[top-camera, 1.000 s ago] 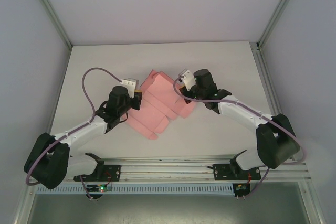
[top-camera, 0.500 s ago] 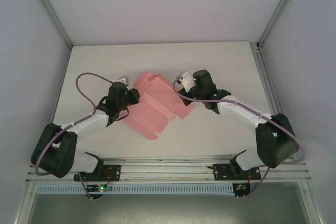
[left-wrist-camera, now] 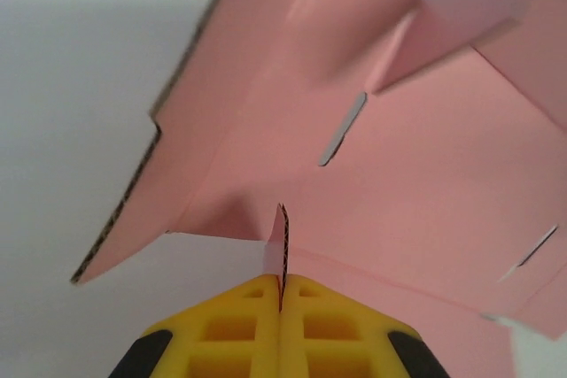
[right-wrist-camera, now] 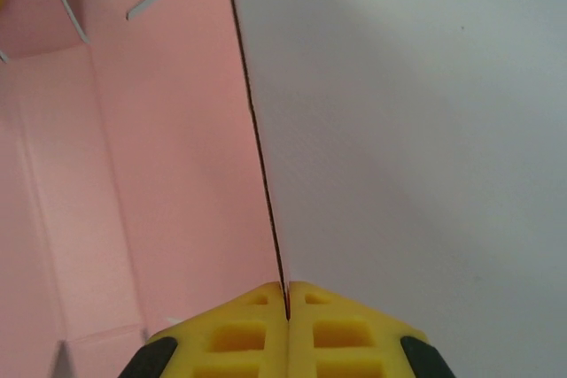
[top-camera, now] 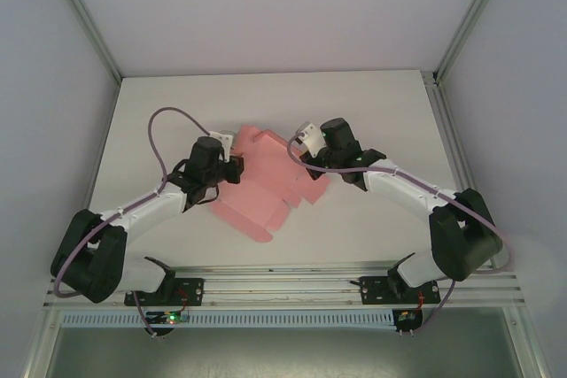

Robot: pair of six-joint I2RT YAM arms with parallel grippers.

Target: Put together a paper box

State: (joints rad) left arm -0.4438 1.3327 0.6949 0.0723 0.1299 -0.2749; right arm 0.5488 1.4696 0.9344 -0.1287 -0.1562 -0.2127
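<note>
The paper box (top-camera: 261, 185) is a pink die-cut card sheet, partly folded, lying between the two arms at the table's middle. My left gripper (top-camera: 232, 168) is shut on a small upright flap at the sheet's left side; the left wrist view has the flap's corrugated edge (left-wrist-camera: 283, 250) pinched between the yellow fingers (left-wrist-camera: 244, 325). My right gripper (top-camera: 304, 150) is shut on the sheet's raised right wall, whose thin edge (right-wrist-camera: 261, 157) runs straight up from the yellow fingers (right-wrist-camera: 332, 325). Slots (left-wrist-camera: 342, 128) are cut in the panel.
The white table (top-camera: 381, 112) spreads around the sheet, with grey walls and metal frame rails (top-camera: 452, 130) at its sides. Purple cables (top-camera: 164, 126) loop above both arms. The arm bases stand on a rail (top-camera: 283, 285) at the near edge.
The left gripper has turned at the sheet's left flap. The right gripper has barely moved, and the sheet has folded up more and moved.
</note>
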